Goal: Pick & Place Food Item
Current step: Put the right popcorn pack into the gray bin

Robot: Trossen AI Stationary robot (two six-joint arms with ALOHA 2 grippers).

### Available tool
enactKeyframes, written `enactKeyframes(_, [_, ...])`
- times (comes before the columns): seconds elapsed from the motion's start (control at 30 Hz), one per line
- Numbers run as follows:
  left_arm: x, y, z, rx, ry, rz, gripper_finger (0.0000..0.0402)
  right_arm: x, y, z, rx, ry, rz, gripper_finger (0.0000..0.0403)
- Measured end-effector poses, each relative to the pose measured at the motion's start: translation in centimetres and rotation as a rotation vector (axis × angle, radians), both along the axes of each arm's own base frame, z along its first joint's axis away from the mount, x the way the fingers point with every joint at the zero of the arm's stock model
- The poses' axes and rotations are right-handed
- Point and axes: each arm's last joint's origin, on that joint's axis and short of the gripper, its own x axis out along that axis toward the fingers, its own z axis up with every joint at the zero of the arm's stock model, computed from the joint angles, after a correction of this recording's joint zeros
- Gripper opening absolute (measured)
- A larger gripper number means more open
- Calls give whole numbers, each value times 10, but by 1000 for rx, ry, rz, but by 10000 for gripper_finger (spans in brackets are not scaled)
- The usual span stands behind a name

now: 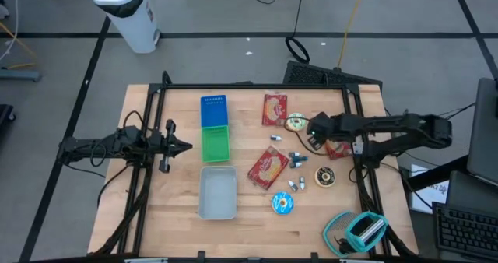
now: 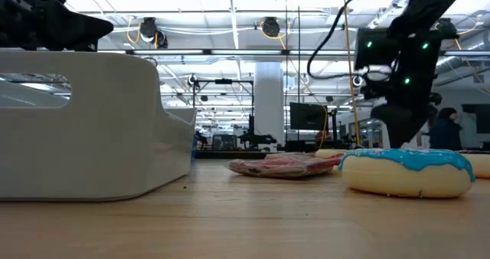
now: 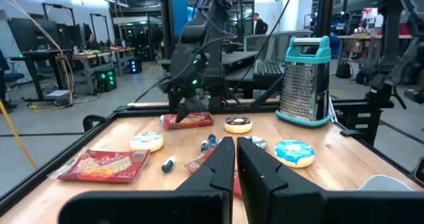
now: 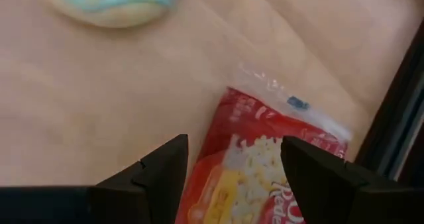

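The wooden desk [image 1: 257, 216] carried everything, with both dark arms reaching in from its sides. The right tool [image 4: 232, 168] hung just above a red popcorn packet [image 4: 265, 164] at the desk's right edge, its two fingers [image 4: 162, 174] standing wide apart with the packet showing between them and nothing gripped; whether they touched the wrapper could not be told. The left tool [image 3: 235, 177] waited at the left side, its fingers pressed together and empty, pointing toward the middle of the desk. Just ahead of the left tool lay a row of containers: a white tray [image 1: 218, 193], a green bin [image 1: 216, 144] and a blue bin [image 1: 213, 111]. Well to the right tool's near side sat a teal-handled box grater [image 1: 362, 230] by the desk's corner. Two more red snack packets [image 1: 268, 168] lay between the two tools. Just beyond the right tool's packet sat a pale-blue iced donut [image 4: 112, 2], and a blue-iced donut [image 1: 282, 204] lay nearer the front edge.
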Motion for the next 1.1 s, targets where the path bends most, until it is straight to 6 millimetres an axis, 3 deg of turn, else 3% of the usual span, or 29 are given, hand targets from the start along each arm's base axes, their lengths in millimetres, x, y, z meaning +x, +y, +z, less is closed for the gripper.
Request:
enactKeyframes(0.37, [0, 0, 0, -28, 2, -2, 21, 3, -22, -21, 120, 31, -84, 216])
enactKeyframes(0.83, [0, 0, 0, -26, 1, -2, 21, 3, -23, -23, 138, 21, -100, 14])
enactKeyframes(1.1, [0, 0, 0, -26, 1, -2, 21, -1, -18, -4, 98, -69, -50, 5])
